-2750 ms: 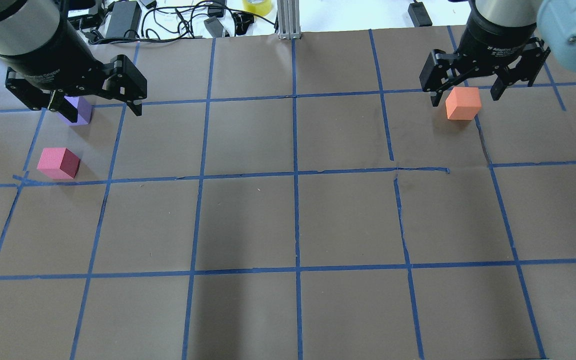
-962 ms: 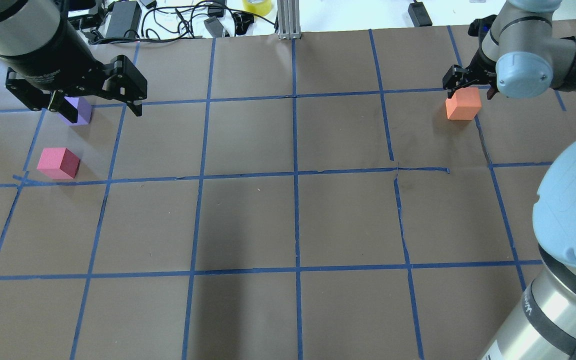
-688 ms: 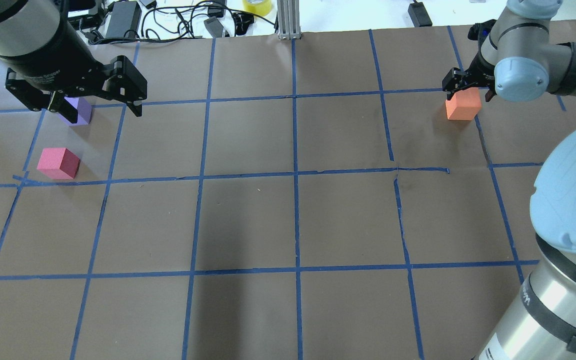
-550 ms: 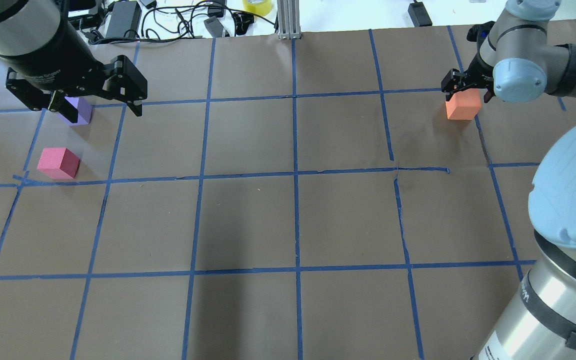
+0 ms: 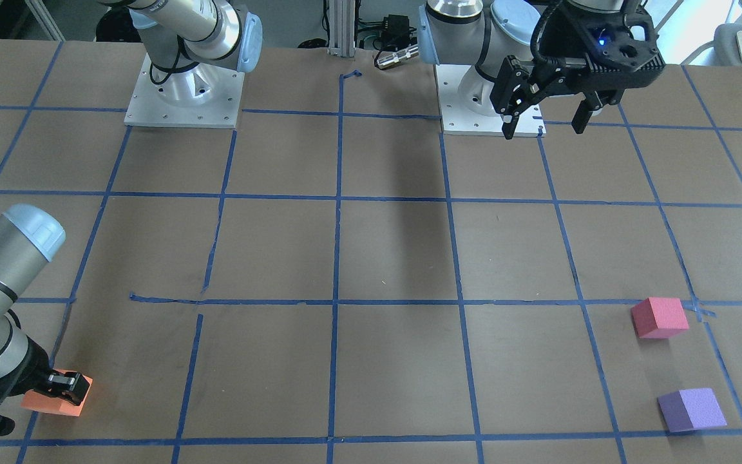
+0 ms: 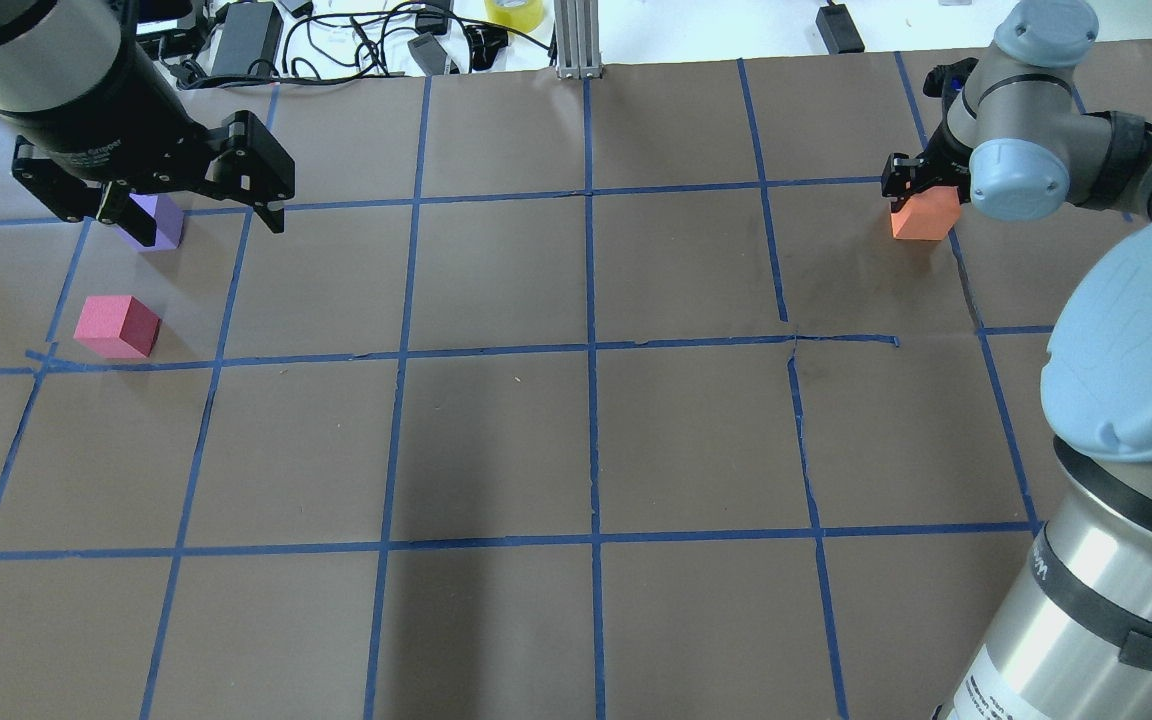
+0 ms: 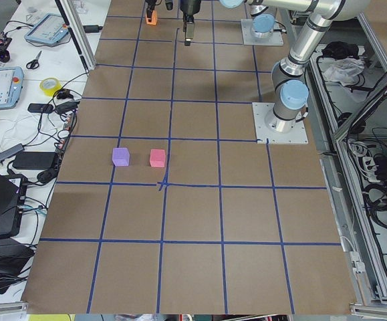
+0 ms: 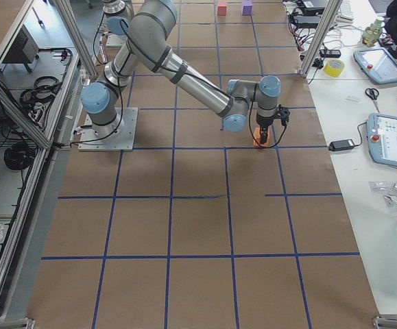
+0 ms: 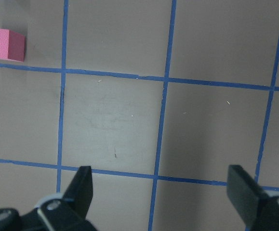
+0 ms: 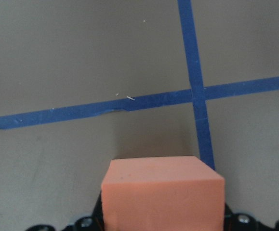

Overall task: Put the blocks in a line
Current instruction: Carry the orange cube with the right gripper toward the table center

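The right end effector (image 6: pixel 924 190) is down at the tabletop (image 6: pixel 496 440) with its fingers still spread wide at two opposite sides of the orange block (image 6: pixel 921 222), not yet holding it. The block sits between the fingers, deep toward the palm. In the right wrist view it fills the lower middle, one flat face turned squarely to the camera. It seems to rest flat on the tabletop. Being a cube, it has no side longer than another; its edges run nearly parallel to the blue tape lines (image 6: pixel 593 440), with a tape crossing just ahead of it.

The left end effector (image 6: pixel 191 218) hangs high above the tabletop, fingers spread wide and holding nothing. The pink-red block (image 6: pixel 116 326) lies on the tabletop well ahead of it and off to one side, at the upper left corner of the left wrist view. The purple block (image 6: pixel 158 222) lies near the pink-red one, apart from it. In the overhead view one finger overlaps the purple block's edge, but the front-facing view shows both blocks well apart from this end effector. Both cubes lie flat, each turned slightly off the tape grid.
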`<state>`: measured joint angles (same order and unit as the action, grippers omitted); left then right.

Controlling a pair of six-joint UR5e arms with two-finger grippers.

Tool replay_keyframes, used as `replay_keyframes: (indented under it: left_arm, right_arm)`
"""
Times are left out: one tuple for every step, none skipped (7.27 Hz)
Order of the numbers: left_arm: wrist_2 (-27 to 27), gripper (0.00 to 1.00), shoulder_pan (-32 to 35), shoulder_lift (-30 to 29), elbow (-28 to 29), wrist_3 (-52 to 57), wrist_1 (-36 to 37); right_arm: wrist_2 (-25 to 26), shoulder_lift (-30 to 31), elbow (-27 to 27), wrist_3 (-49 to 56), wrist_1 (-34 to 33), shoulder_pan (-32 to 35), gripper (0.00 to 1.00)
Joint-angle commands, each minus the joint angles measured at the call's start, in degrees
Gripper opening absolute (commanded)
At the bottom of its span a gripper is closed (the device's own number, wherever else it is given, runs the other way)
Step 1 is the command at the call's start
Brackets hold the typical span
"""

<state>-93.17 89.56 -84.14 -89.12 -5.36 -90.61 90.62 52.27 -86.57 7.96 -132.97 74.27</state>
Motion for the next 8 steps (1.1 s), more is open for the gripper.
replay_keyframes:
  left_arm:
    - [0.0, 1.0, 0.0, -0.06, 0.0, 0.0, -0.01]
    - [0.0, 1.0, 0.0, 0.03, 0.0, 0.0, -0.01]
    - [-0.08, 1.0, 0.0, 0.03, 0.0, 0.0, -0.01]
    - [0.0, 1.0, 0.0, -0.06, 0.0, 0.0, -0.01]
    - [0.0, 1.0, 0.0, 0.03, 0.0, 0.0, -0.01]
    - [-0.08, 1.0, 0.0, 0.03, 0.0, 0.0, -0.01]
    - [0.0, 1.0, 0.0, 0.03, 0.0, 0.0, -0.01]
    - [0.0, 1.0, 0.0, -0.06, 0.0, 0.0, -0.01]
  right_arm:
    - [0.6, 0.46, 0.17, -1.02, -0.36, 0.17, 0.0]
    - [0.87, 1.6, 0.87, -1.28, 0.77, 0.7, 0.0]
    - [0.26, 4.48, 0.97, -1.63, 3.74, 1.83, 0.0]
    - [0.87, 6.95, 1.14, -2.24, 5.51, 5.5, 0.0]
    - [1.83, 7.84, 1.14, -5.21, 6.23, 10.5, 0.0]
    - [2.28, 7.85, 1.32, -10.28, 6.58, 15.07, 0.0]
    - [2.45, 7.76, 1.32, -15.12, 6.5, 19.64, 0.0]
    - [2.19, 7.33, 2.01, -20.13, 6.84, 22.99, 0.0]
